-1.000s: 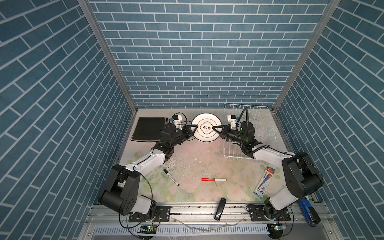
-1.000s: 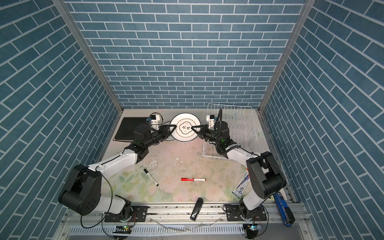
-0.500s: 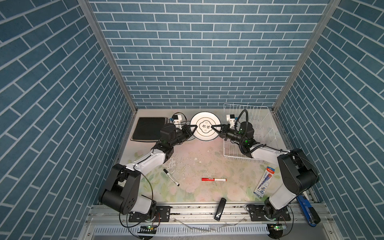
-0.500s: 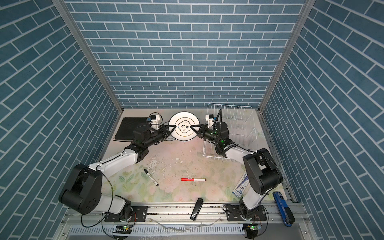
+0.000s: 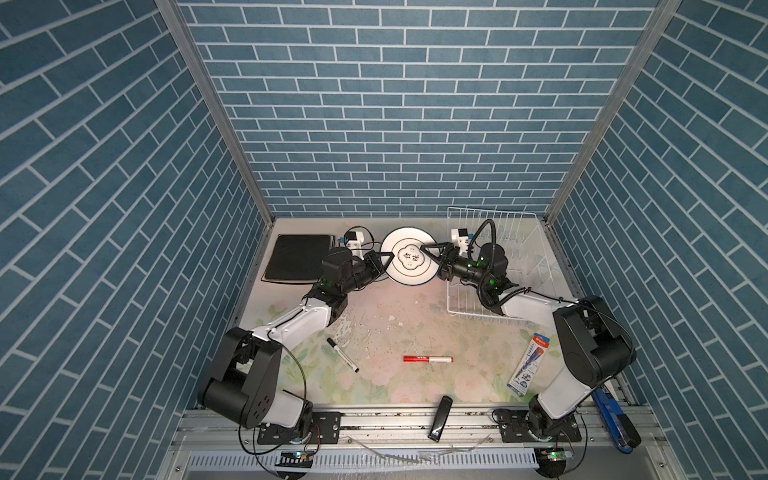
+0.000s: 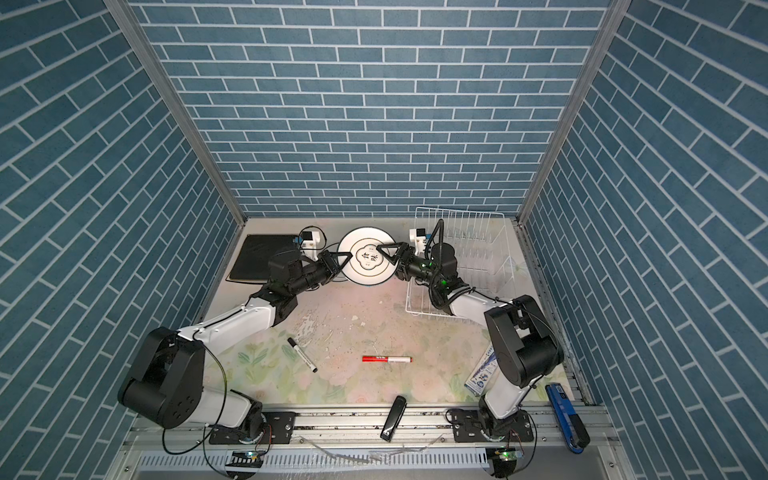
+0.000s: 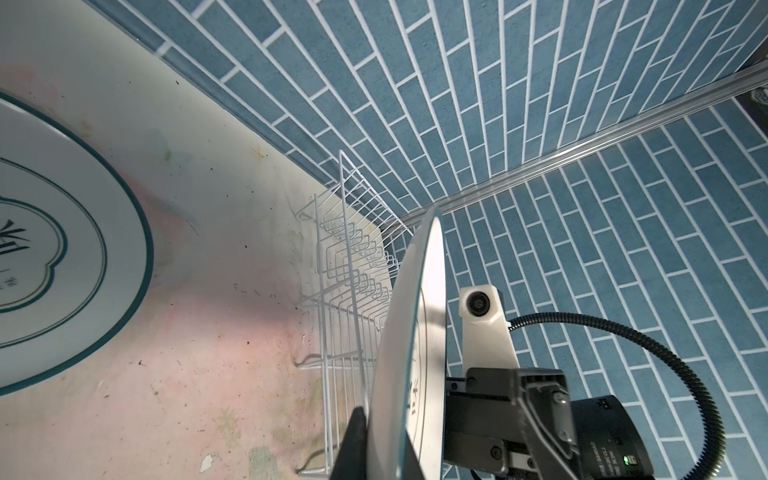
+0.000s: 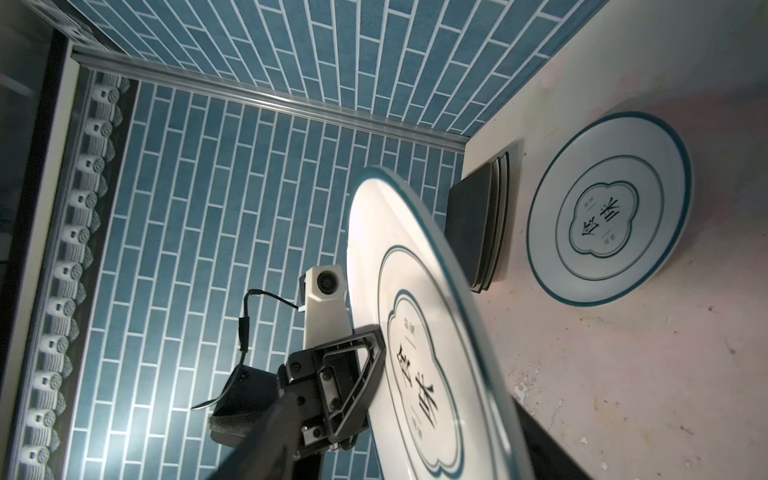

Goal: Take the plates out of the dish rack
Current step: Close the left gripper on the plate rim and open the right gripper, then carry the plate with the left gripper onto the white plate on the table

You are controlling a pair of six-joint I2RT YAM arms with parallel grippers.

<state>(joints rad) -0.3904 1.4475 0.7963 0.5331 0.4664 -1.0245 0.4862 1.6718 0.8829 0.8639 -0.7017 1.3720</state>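
A round white plate [image 5: 409, 266] [image 6: 368, 266] with a dark rim and clover motif hangs tilted above the table, left of the white wire dish rack [image 5: 519, 237] [image 6: 478, 241] [image 7: 345, 257], which shows no plates. My left gripper [image 5: 384, 259] [image 6: 340, 262] [image 7: 390, 436] is shut on that plate's left edge [image 7: 419, 332]. My right gripper [image 5: 432, 259] [image 6: 390, 264] [image 8: 415, 449] straddles the opposite edge [image 8: 415, 270], open, fingers off its faces. A second round plate [image 7: 62, 249] [image 8: 606, 224] lies flat below. Square plates [image 5: 297, 257] [image 6: 259, 257] [image 8: 478, 224] are stacked, black on top.
A black marker [image 5: 341, 354], a red marker [image 5: 428, 358] and a pen packet [image 5: 530, 363] lie on the near half of the table. A black bar [image 5: 440, 423] rests on the front rail, a blue tool [image 5: 615, 419] at the right. Brick walls close three sides.
My left gripper closed on the plate's left edge. My right gripper, shut on the right edge until half a second ago, has opened. The plate drifted slightly left.
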